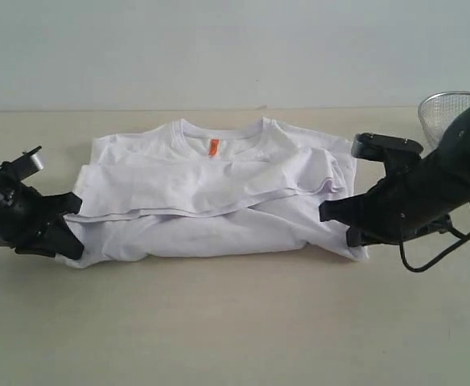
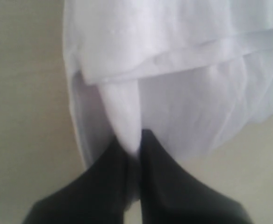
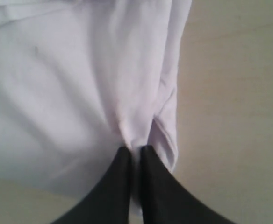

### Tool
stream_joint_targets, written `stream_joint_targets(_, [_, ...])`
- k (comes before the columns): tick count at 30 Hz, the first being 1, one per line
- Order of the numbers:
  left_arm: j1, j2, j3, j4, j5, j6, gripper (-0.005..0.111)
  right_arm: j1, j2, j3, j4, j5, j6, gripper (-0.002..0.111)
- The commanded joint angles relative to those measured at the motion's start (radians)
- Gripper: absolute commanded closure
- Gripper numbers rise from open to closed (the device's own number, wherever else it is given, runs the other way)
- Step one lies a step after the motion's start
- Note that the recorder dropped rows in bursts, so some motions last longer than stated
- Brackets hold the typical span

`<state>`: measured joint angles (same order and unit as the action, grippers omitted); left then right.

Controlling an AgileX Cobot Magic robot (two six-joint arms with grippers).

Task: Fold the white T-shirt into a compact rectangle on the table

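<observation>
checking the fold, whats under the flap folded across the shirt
Below its edge more white T-shirt shows, lying on the table. Directly beneath the flap is covered.
</observation>
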<state>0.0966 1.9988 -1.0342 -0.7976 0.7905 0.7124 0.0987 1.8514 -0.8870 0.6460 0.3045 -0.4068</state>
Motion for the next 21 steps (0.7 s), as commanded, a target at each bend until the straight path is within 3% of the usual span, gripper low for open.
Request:
stream_joint_targets(1, [-0.003, -0.051, 0.037, 0.013, -0.001, -0.005, 0.102, -0.005, -0.057, 0.060, 0.001, -0.009, 0.001, 0.108])
stream_joint_targets(13, [-0.003, -0.185, 0.198, 0.029, 0.002, -0.009, 0.102, -0.005, -0.234, 0.213, 0.001, 0.022, 0.016, 0.108])
stream_joint_targets(21, [-0.003, -0.279, 0.271, 0.126, 0.005, -0.115, 0.102, -0.005, -0.342, 0.282, 0.001, 0.045, 0.016, 0.108])
